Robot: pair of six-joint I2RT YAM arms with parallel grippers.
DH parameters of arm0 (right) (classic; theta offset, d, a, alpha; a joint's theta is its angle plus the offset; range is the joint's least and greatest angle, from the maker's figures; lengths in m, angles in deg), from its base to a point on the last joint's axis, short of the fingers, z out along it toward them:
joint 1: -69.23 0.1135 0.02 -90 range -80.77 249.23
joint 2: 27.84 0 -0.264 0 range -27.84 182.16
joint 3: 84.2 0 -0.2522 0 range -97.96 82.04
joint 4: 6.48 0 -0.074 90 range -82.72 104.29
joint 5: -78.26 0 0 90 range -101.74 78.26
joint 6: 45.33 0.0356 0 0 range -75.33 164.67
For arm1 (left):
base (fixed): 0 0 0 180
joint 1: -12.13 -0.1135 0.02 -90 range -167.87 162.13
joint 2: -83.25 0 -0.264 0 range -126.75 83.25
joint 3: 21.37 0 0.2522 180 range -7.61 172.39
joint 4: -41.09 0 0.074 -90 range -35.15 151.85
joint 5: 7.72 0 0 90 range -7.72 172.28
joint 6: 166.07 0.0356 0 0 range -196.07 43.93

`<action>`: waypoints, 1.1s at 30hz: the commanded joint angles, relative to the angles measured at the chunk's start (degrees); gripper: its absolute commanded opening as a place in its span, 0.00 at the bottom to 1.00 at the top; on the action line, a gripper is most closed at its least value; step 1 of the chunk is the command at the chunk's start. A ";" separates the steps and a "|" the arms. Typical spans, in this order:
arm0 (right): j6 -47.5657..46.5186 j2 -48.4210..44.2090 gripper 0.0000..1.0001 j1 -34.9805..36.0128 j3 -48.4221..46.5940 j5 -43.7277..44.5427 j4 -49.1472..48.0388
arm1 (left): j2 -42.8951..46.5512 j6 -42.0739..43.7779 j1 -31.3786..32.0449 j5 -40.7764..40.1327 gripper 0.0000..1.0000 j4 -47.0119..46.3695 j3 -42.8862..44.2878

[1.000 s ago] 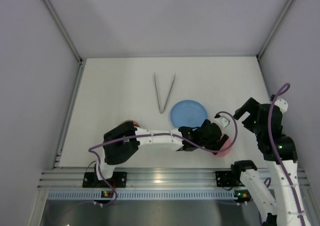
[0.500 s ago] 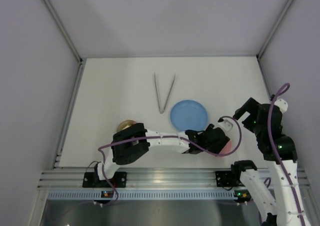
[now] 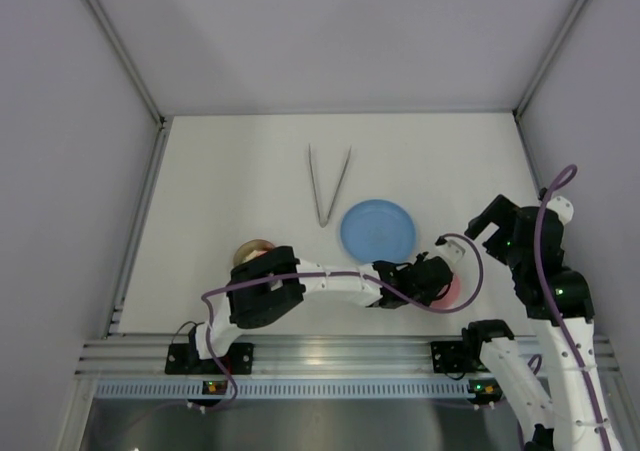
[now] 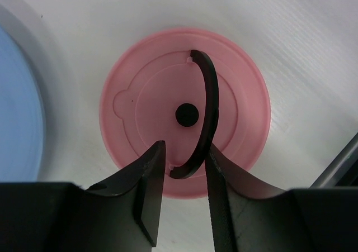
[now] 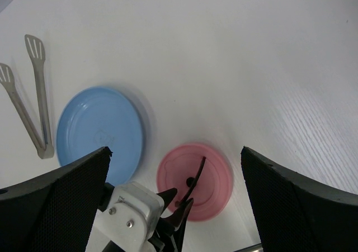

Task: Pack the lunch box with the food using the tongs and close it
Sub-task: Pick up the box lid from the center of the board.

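Left claw point(image 4: 183, 154) partly spread, straddling black strap handle point(image 4: 211, 101) at near end, not yet pinching. Pink lid point(image 4: 145, 95) flat on desk point(image 3: 230, 181), just beside blue plate point(image 3: 377, 228). Centre on strap, squeeze firm, lift straight. Right claw point(image 3: 482, 223) spread wide, clear of lid.

Pink round plastic lid point(image 4: 145, 79) recorded, marked with a black centre dot and crossed by a black curved strap handle point(image 4: 210, 101). Plain light-blue flat round plate point(image 5: 100, 129) noted. Silver-grey slender metal tongs point(image 3: 327, 186) seen. White tabletop point(image 5: 279, 67) logged, faintly wood-grained. Left hand point(image 4: 183, 150) fingers point(image 4: 146, 196) noted black; purple cable point(image 3: 479, 263) observed.
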 commanded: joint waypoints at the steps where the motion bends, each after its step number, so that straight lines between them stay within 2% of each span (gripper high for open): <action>1: -0.71 0.54 0.98 -0.65 0.31 -0.68 -0.39 | -0.79 0.68 0.22 -1.07 0.38 -2.11 1.90; 6: -0.71 0.80 0.98 -0.65 0.22 -0.95 -0.56 | -0.44 0.68 0.31 -1.16 0.30 -2.28 1.46; 9: -0.71 0.98 0.98 -0.65 0.13 -0.95 -0.74 | 0.79 0.85 0.31 -1.07 0.15 -2.11 0.50; 16: -0.80 1.16 0.98 -0.73 0.13 -0.86 -0.92 | 6.85 1.03 0.31 -0.63 0.02 -1.67 -3.37; 23: -0.62 1.24 0.98 -0.65 1.27 -0.95 -1.44 | 15.98 0.06 0.40 2.79 0.00 1.23 -8.64; 33: -0.44 2.12 0.98 -0.65 3.03 -1.21 -3.29 | 31.28 -2.92 1.10 0.87 0.00 6.85 -17.78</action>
